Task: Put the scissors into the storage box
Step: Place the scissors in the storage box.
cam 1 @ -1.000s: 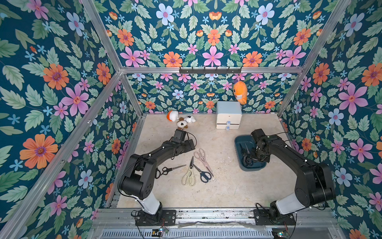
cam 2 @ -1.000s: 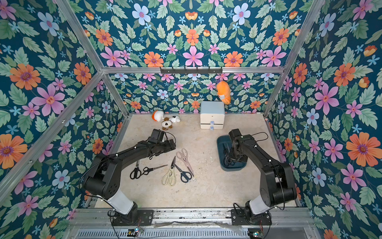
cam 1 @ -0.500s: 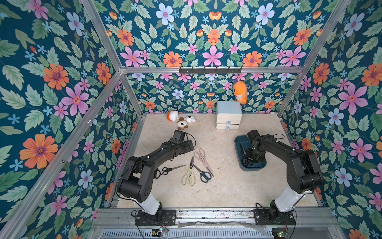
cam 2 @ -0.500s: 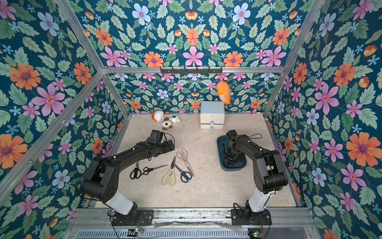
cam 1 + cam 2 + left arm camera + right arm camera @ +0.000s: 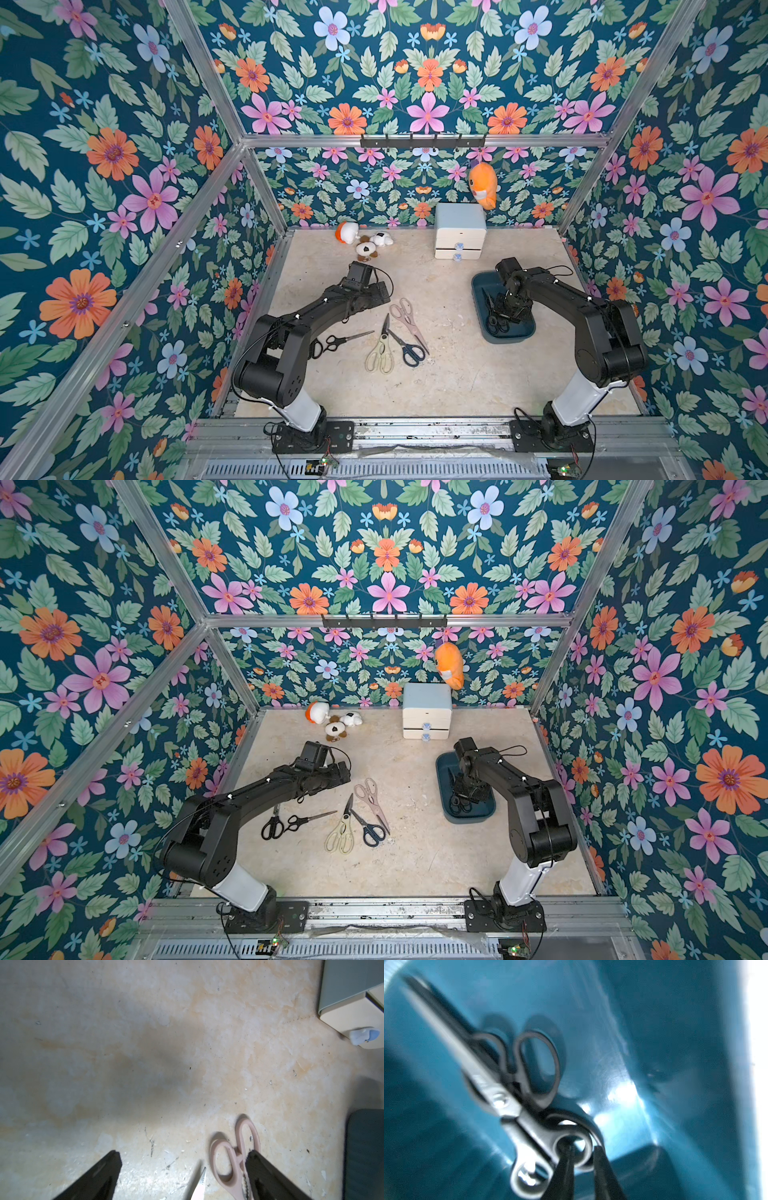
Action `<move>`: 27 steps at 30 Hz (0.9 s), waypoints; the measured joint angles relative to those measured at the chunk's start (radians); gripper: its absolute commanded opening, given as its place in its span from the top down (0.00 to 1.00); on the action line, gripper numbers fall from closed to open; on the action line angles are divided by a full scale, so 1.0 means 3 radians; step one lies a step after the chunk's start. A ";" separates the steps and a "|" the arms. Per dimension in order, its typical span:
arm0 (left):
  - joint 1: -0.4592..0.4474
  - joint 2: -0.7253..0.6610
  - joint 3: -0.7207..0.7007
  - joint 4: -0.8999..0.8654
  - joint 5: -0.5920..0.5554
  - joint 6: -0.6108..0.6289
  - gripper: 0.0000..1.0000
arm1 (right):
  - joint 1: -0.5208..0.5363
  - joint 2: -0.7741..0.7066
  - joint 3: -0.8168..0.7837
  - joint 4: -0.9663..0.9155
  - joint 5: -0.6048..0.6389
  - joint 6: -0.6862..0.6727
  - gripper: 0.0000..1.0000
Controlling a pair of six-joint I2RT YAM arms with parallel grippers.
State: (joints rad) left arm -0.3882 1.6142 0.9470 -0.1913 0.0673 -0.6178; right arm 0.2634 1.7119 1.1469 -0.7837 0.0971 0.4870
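Scissors [image 5: 500,1101] along storage box [image 5: 515,334], blades rearward; right gripper [image 5: 582,1148] hold unclear; left gripper [image 5: 182,1155] spread

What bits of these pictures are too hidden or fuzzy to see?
- Scissors inside the storage box: both top views, right arm covers them; cannot count.
- Right gripper: right wrist view is blurred; gripping or not, unclear.
- Pinkish scissors: left wrist view, blades cut off by the picture edge.

The left arm [image 5: 320,305] stretches forward and low. The left gripper [image 5: 182,1169] has its fingers [image 5: 99,1176] spread wide. The right arm [image 5: 569,297] folds inward, wrist bent down. The right gripper [image 5: 583,1165] points downward, fingers [image 5: 604,1174] narrowly parted.
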 measured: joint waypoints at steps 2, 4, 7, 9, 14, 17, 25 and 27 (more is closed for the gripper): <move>0.0000 0.0010 0.0001 0.0001 0.0000 0.0001 0.01 | 0.0001 -0.0052 0.0069 -0.0043 0.0015 0.0003 0.69; 0.0000 0.0031 0.0014 0.0000 0.0001 0.0004 0.01 | 0.0033 -0.0111 0.0148 -0.0088 0.0025 0.0038 0.65; 0.0000 0.0061 0.0050 -0.0004 0.0003 0.0029 0.01 | 0.0150 -0.0163 0.0289 -0.0155 0.0024 0.0043 0.64; 0.0000 0.0072 0.0067 0.0001 0.0003 0.0053 0.01 | 0.0259 -0.0219 0.0420 -0.0219 0.0031 0.0067 0.64; 0.0001 0.0081 0.0085 0.0001 0.0013 0.0062 0.01 | 0.0631 -0.0055 0.0802 -0.0252 0.0023 0.0144 0.64; 0.0003 0.0067 0.0067 -0.0001 0.0014 0.0064 0.01 | 0.0843 0.0139 0.1012 -0.0234 -0.0011 0.0200 0.64; 0.0107 -0.0071 -0.0095 -0.0117 0.0023 0.0050 0.01 | 0.1350 0.0958 0.1751 -0.0102 -0.0137 0.0159 0.65; 0.0150 -0.0151 -0.0163 -0.0155 0.0025 0.0050 0.01 | 0.1443 0.1172 0.1951 -0.0103 -0.0155 0.0116 0.65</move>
State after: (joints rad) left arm -0.3431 1.5688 0.8982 -0.2379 0.0750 -0.6029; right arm 0.6964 2.0636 1.7321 -0.8146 0.0505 0.5217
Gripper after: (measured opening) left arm 0.991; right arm 0.355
